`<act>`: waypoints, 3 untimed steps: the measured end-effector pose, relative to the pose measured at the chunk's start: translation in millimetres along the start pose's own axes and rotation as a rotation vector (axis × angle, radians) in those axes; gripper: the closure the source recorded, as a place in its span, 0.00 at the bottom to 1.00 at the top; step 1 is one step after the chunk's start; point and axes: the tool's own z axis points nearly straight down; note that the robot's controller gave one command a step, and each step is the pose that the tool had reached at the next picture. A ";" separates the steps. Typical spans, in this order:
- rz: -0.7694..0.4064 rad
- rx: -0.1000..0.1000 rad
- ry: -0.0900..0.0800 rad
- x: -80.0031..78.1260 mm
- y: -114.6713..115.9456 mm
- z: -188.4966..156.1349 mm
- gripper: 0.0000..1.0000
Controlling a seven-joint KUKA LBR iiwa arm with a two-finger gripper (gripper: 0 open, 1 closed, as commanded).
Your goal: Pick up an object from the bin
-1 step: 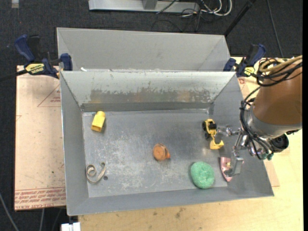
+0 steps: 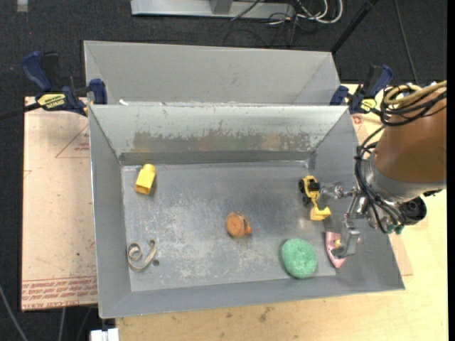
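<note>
The grey metal bin (image 2: 192, 204) has a few loose things spread over its floor, and the small orange-brown round lump (image 2: 237, 225) near the middle of the floor serves as the mark for all of them.

Far left of the lump and nearer the front wall lies a grey curled strip, bent like a hook (image 2: 141, 254). Also far left of the lump, but toward the back wall, sits a yellow blocky plastic piece (image 2: 145, 179), well apart from the curled strip.

Right of the lump and nearer the front wall is a green rounded spongy mass (image 2: 298, 258). Right of the lump and a little toward the back wall stands a small yellow-and-black plastic toy part (image 2: 312, 199).

Farthest right of the lump, just beside the green mass and close to the right wall, lies a pink pointed soft-looking piece (image 2: 333, 256). The gripper (image 2: 347, 241) is low over this pink piece, at its right upper edge, with the arm (image 2: 409, 155) and its cables above the bin's right rim. Whether the gripper is open or closed, and whether it has hold of the pink piece, cannot be told.
</note>
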 end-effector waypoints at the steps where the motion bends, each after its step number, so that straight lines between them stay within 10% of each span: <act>1: -0.040 0.001 -0.006 7.2 -2.4 58.4 0.00; 2: -0.048 0.002 -0.013 19.6 2.6 103.6 0.00; 3: -0.165 0.000 -0.002 22.7 12.3 104.7 1.00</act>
